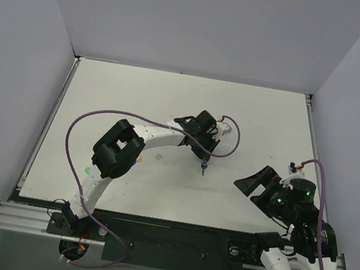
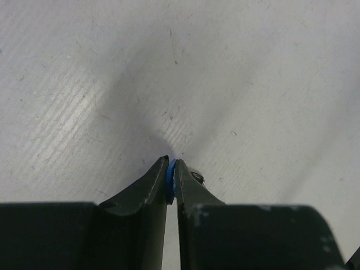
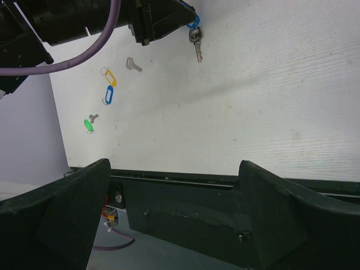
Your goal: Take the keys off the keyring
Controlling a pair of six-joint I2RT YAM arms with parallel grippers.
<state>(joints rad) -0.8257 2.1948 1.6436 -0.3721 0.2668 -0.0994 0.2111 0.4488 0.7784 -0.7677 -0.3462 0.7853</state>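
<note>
Key [image 3: 197, 46] hangs from the blue tag [image 2: 170, 181] that the left hand [image 2: 171, 169] pinches tight, maybe just above the desk [image 1: 138, 94], while the right hand [image 3: 171, 169] is wide open, empty.

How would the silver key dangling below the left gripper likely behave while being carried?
The key hangs loose under the blue tag pinched in the left gripper, so it would probably swing. It looks thin, stiff metal: likely light, not floppy. With the tag held just at the jaw tips, it might slip.
</note>
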